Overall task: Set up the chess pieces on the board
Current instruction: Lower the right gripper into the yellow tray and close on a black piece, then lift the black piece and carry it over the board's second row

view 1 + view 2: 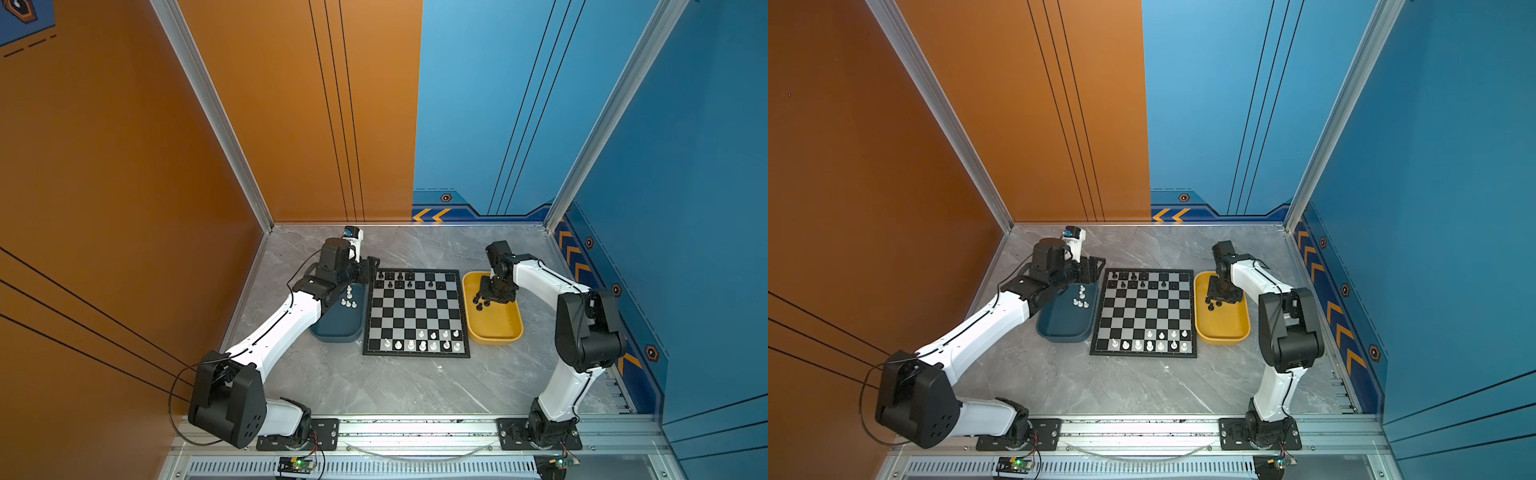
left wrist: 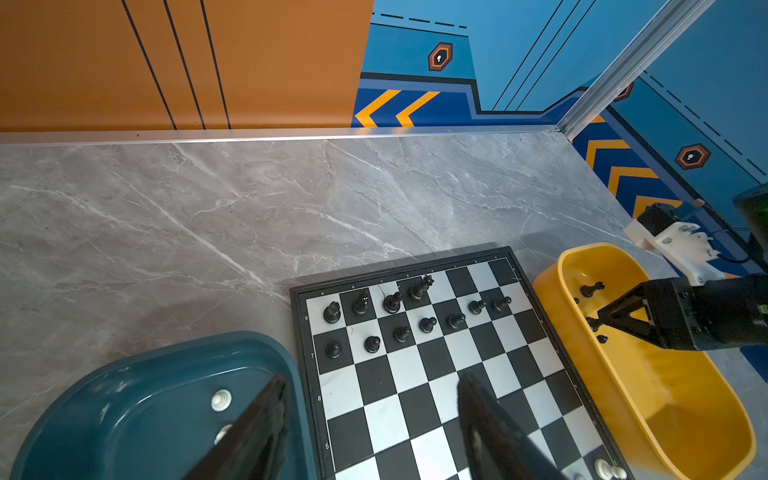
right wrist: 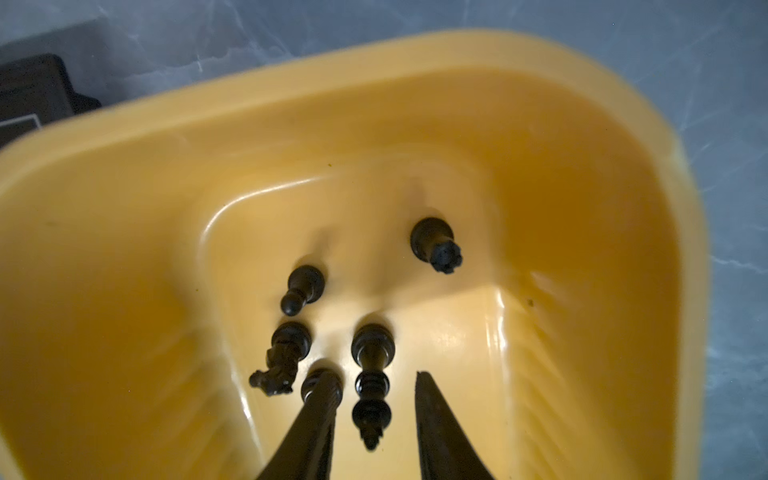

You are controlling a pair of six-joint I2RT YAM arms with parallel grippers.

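Yellow tray holds several black pieces; right gripper stands partly open astride a tall black piece, not yet pinching it; dark blue tray holds several white pieces; left gripper, wide open and empty, hangs where that tray meets the board, which lies between the trays, partly set

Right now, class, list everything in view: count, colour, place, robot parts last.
chessboard: one, black and silvery-white, centre of grey table
black pieces: eleven on the board's far rows, five in the yellow tray
white pieces: eleven on its near rows, five in the blue tray
yellow tray: one, right of board
blue tray: one, left of board
left gripper: black, open, near board's far-left corner
right gripper: black, open around black king, yellow tray
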